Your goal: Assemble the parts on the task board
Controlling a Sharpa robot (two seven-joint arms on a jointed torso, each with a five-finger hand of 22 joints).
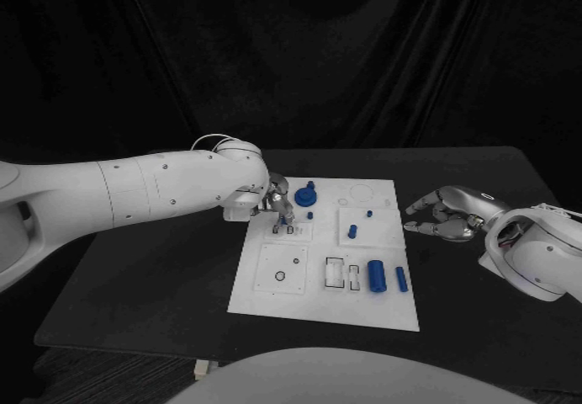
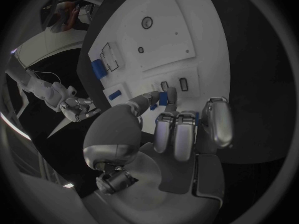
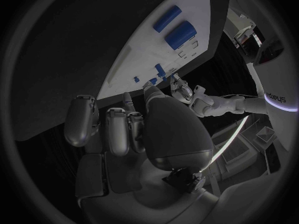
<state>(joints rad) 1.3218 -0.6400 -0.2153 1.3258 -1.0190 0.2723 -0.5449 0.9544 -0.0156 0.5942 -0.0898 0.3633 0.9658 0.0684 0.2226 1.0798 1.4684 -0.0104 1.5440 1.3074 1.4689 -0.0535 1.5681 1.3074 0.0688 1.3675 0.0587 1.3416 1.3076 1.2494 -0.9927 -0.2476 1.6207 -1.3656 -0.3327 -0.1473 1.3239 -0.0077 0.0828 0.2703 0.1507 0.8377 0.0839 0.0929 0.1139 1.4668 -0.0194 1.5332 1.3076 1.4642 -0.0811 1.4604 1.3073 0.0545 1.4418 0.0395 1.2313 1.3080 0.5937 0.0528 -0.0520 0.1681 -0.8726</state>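
My left hand (image 1: 280,206) pinches a small blue piece (image 2: 162,97) over the white board (image 1: 291,299). My right hand (image 1: 444,215) hangs beside the board, fingers curled and holding nothing. No writing on the board is readable.

Two white arms with smooth, rounded shells. The left arm (image 1: 145,198) is a broad cylindrical casing dotted with small dark screw heads, with thin pale cables looping over its wrist end. The right arm (image 1: 540,248) carries a similar white casing with a darker joint gap. Each arm ends in a silver metallic hand: the left hand (image 1: 277,204) and the right hand (image 1: 447,215) have segmented fingers with rounded, polished pads (image 2: 181,134), a domed palm shell and dark seams between segments.
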